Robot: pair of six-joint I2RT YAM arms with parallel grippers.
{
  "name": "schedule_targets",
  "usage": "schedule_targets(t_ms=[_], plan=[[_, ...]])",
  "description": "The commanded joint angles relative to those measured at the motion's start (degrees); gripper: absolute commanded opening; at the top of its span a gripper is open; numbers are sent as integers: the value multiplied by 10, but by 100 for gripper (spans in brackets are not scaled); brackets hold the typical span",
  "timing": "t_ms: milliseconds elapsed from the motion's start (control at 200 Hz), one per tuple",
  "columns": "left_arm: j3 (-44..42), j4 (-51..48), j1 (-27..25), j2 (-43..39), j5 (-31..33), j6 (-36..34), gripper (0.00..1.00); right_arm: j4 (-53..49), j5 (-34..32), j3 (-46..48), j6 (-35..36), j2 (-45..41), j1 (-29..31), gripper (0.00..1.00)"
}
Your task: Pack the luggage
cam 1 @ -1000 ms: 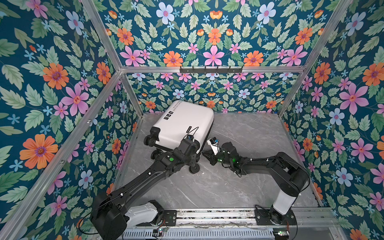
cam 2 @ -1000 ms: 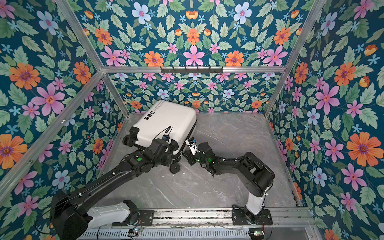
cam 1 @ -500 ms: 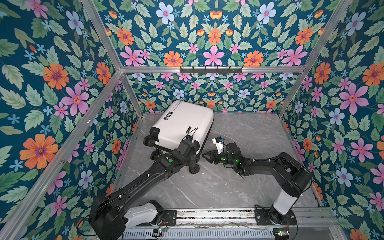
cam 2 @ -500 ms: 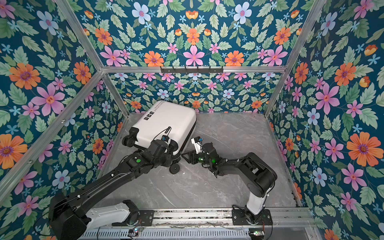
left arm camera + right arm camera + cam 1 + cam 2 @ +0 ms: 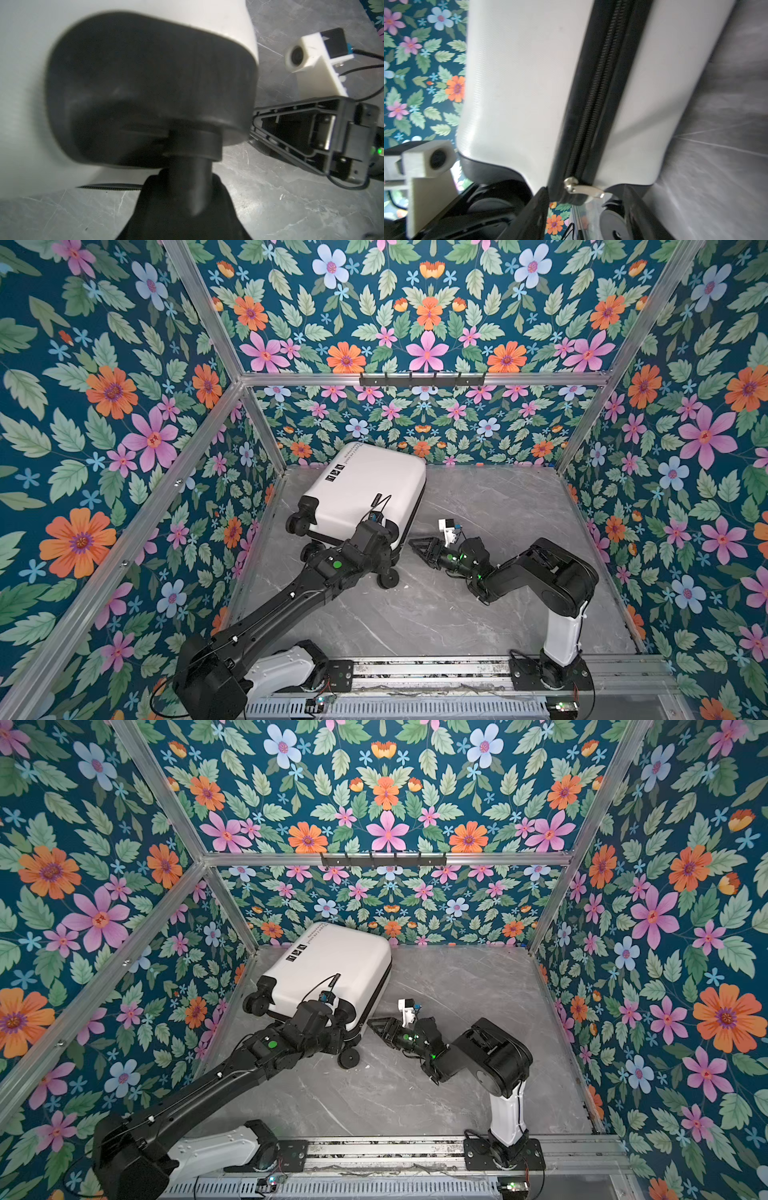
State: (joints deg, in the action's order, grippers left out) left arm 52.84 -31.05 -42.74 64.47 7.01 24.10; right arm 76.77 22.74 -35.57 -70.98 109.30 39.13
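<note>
Status: late, by judgement. On grey marble table (image 5: 498,614), no loose items in view. Mid-table, right tool (image 5: 415,545): jaws apart, empty, silver zipper pull (image 5: 583,189) just off its tips. Left of it, left tool (image 5: 382,543) sits at the black caster wheel (image 5: 387,578); its jaws are closed on it. Beyond, small white hard-shell suitcase (image 5: 365,489) lies shut at far left by the wall, black zipper (image 5: 593,104) meshed along the visible side. Remaining: perhaps only confirming closure.

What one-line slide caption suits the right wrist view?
Closed white suitcase seen edge-on, its silver zipper pull framed by the open right gripper.
</note>
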Motion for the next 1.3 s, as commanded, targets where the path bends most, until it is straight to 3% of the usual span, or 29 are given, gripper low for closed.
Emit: schedule_targets(t_ms=[0, 215, 305, 385, 480, 590, 725, 785, 830, 880, 1035, 1230, 1295], plan=[[9, 81, 0, -7, 8, 26, 0, 48, -14, -5, -32, -5, 2, 61], [20, 98, 0, -7, -9, 32, 0, 44, -29, -6, -25, -17, 6, 64], [23, 94, 0, -5, -1, 31, 0, -5, -29, 4, 30, -47, 5, 54], [24, 84, 0, -5, 7, 28, 0, -137, -15, -3, 115, -96, 7, 45], [18, 66, 0, -9, 21, 25, 0, -337, -34, -31, 248, -175, 18, 44], [-2, 54, 1, -20, 43, 24, 0, -531, -110, -69, 395, -244, 42, 59], [-43, 71, 1, -33, 54, 27, 0, -595, -156, -76, 498, -286, 41, 74], [-66, 87, 1, -38, 55, 33, 0, -588, -220, -67, 508, -297, 41, 78], [-80, 98, 1, -40, 53, 38, 0, -589, -289, -59, 488, -303, 42, 98], [-93, 107, 1, -41, 50, 43, 0, -599, -345, -52, 461, -310, 38, 99], [-120, 122, 1, -53, 48, 54, 0, -509, -292, -19, 502, -311, 31, 99], [-131, 126, 1, -62, 49, 61, 0, -495, -107, -35, 590, -277, 31, 64], [-134, 128, 2, -62, 47, 63, 0, -494, -89, -41, 602, -261, 37, 60]])
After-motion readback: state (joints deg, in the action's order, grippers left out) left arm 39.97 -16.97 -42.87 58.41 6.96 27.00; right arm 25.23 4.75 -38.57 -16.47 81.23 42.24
